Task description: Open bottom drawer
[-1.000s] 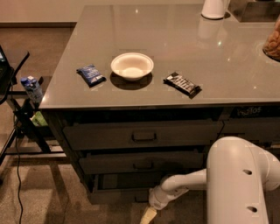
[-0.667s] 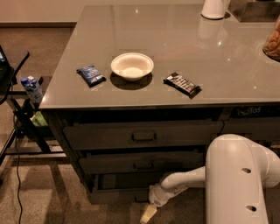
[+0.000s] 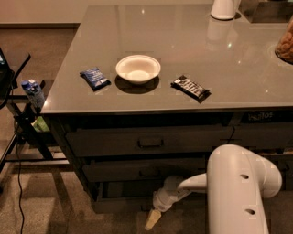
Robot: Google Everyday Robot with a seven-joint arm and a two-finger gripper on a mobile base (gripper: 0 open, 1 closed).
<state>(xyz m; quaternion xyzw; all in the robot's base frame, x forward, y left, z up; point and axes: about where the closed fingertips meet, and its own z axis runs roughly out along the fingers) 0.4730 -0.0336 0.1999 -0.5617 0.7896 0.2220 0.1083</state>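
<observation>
The bottom drawer (image 3: 120,204) is the lowest of three dark drawers under the grey counter, and only the left part of its front shows. A dark gap lies above that front. My white arm reaches down across the drawer's middle and hides part of its handle. My gripper (image 3: 152,220) hangs at floor level just in front of the drawer's lower edge, with a pale tip pointing down and left. The middle drawer (image 3: 137,170) and the top drawer (image 3: 151,142) above it sit flush, each with a small dark handle.
On the counter (image 3: 229,68) are a white bowl (image 3: 138,69), a blue packet (image 3: 94,78) and a dark snack bar (image 3: 190,87). A white jug (image 3: 223,9) stands at the back. A black stand with a bottle (image 3: 33,93) is at the left, and a cable trails on the floor.
My gripper and forearm have shifted slightly to the left along the bottom drawer's front. The counter objects have not moved.
</observation>
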